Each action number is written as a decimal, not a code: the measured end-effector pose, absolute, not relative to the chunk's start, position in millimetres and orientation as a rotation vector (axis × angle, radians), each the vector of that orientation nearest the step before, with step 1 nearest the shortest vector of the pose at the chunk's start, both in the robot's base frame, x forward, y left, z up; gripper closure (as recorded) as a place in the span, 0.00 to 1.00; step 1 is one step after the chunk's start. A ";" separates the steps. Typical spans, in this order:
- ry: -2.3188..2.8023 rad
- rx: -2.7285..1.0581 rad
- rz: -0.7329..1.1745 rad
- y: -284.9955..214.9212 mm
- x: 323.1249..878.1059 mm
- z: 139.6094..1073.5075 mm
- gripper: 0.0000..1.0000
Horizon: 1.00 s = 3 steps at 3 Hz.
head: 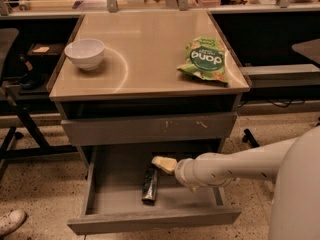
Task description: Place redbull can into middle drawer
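Observation:
The redbull can (149,185), slim with dark markings, lies on its side on the grey floor of the open middle drawer (150,222), near the middle, its length running front to back. My gripper (163,163) reaches into the drawer from the right on the white arm (235,166). It hangs just above and behind the can's far end. No grip on the can shows.
Above the open drawer is a shut grey drawer front with pale orange scratches (150,128). A white bowl (85,53) and a green snack bag (204,60) sit on the tan cabinet top. A chair base stands at the left, and a shoe (10,221) at the bottom left.

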State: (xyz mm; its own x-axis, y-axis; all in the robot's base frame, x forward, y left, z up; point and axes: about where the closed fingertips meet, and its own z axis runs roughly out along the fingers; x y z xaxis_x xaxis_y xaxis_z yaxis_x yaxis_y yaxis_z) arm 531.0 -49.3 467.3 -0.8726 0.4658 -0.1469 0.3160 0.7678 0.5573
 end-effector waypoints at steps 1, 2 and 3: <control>2.496 0.847 0.656 -90.4 545.9 515.9 0.00; 2.407 0.914 0.605 -112.6 547.2 540.0 0.00; 2.408 0.914 0.605 -112.5 547.0 539.9 0.00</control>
